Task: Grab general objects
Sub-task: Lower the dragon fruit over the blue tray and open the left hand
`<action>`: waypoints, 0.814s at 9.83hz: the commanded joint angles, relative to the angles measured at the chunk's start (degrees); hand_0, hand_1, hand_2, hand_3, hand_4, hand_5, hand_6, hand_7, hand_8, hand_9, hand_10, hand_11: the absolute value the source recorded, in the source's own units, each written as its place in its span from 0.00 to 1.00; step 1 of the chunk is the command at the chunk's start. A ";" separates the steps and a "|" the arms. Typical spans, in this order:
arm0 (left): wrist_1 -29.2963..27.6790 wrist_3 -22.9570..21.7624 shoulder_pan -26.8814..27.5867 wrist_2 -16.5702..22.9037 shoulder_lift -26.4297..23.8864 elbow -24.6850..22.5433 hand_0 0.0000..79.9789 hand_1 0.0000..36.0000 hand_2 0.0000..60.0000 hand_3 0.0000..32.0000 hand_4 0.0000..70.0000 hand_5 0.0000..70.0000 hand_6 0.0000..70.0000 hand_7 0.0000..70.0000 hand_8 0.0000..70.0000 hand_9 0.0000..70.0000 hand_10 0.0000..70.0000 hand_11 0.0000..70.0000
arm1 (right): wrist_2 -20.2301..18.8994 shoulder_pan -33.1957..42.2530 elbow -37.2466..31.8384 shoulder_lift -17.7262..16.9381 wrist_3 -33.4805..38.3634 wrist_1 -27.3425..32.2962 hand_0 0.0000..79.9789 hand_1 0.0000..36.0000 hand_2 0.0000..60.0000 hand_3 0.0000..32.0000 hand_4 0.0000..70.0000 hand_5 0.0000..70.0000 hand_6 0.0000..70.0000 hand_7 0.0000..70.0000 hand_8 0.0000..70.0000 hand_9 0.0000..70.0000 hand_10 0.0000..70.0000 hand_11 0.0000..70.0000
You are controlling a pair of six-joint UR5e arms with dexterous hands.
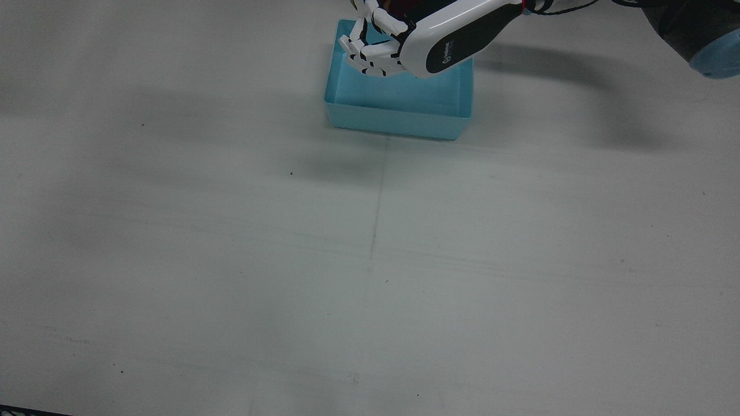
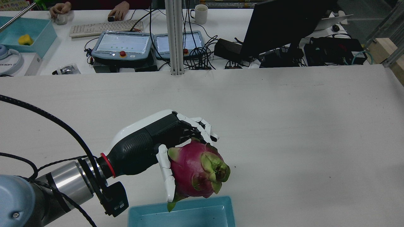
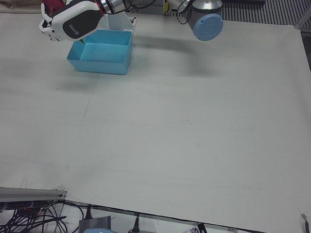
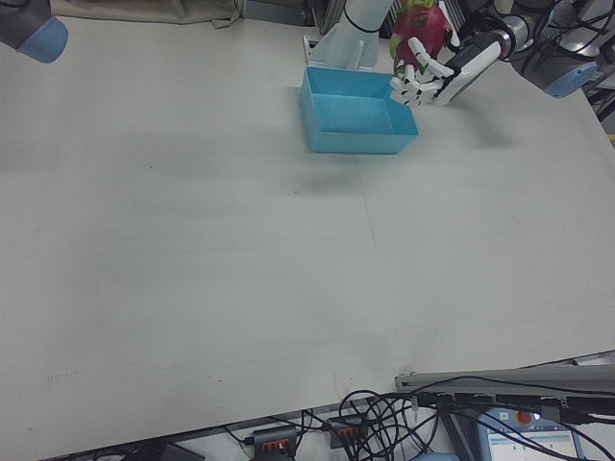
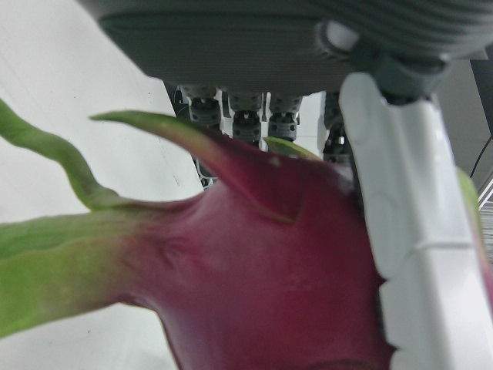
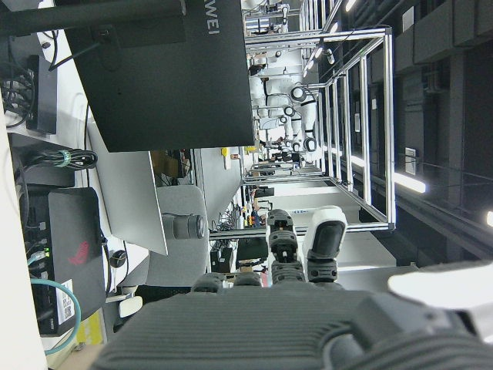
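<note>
Fingers point(image 2: 167, 176) of left hand point(image 2: 164, 135) wrapped around dragon fruit point(image 2: 197, 171), held in air, lower centre of rear view, above blue bin point(image 2: 189, 216) on desk point(image 2: 284, 126). Right hand: only its own camera shows it, fingers point(image 6: 323, 243) extended, nothing held.

From the front view I see only a sliver of the dragon fruit point(image 1: 399, 7); my left hand point(image 1: 399, 43) covers the rest, and the top edge cuts both. In the rear view the blue bin point(image 2: 202, 214) runs off the bottom edge. My right hand point(image 6: 308, 308) shows only in its own camera, fingers partly cropped, but it holds nothing.
</note>
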 commanded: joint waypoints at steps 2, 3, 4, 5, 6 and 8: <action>-0.07 0.66 4.67 -0.75 -0.78 0.25 0.96 0.20 0.00 0.00 1.00 0.58 0.33 0.85 0.36 0.43 0.27 0.39 | 0.00 0.00 -0.05 0.00 0.05 0.00 0.00 0.00 0.00 0.00 0.00 0.00 0.00 0.00 0.00 0.00 0.00 0.00; -0.86 0.66 6.16 -0.49 -0.70 0.25 0.91 0.20 0.00 0.00 1.00 0.57 0.32 0.83 0.35 0.41 0.26 0.39 | 0.00 0.00 -0.05 -0.09 -0.04 0.00 0.00 0.00 0.00 0.00 0.00 0.00 0.00 0.00 0.00 0.00 0.00 0.00; -1.65 0.74 7.74 -0.49 -0.70 0.25 0.82 0.19 0.00 0.00 1.00 0.55 0.32 0.82 0.33 0.39 0.26 0.38 | 0.00 0.00 -0.05 0.00 0.05 0.00 0.00 0.00 0.00 0.00 0.00 0.00 0.00 0.00 0.00 0.00 0.00 0.00; -1.66 0.74 8.19 -0.49 -0.70 0.25 0.70 0.18 0.00 0.00 1.00 0.44 0.26 0.77 0.26 0.30 0.24 0.34 | 0.00 0.00 -0.05 0.00 0.05 0.00 0.00 0.00 0.00 0.00 0.00 0.00 0.00 0.00 0.00 0.00 0.00 0.00; -1.66 0.74 8.11 -0.58 -0.78 0.34 0.65 0.25 0.00 0.00 0.85 0.24 0.12 0.56 0.09 0.09 0.10 0.15 | 0.00 0.00 -0.05 0.00 0.05 0.00 0.00 0.00 0.00 0.00 0.00 0.00 0.00 0.00 0.00 0.00 0.00 0.00; -1.66 0.83 8.02 -0.67 -1.49 0.52 0.64 0.22 0.00 0.00 0.22 0.07 0.00 0.35 0.05 0.05 0.00 0.00 | 0.00 0.00 -0.05 0.00 -0.04 0.00 0.00 0.00 0.00 0.00 0.00 0.00 0.00 0.00 0.00 0.00 0.00 0.00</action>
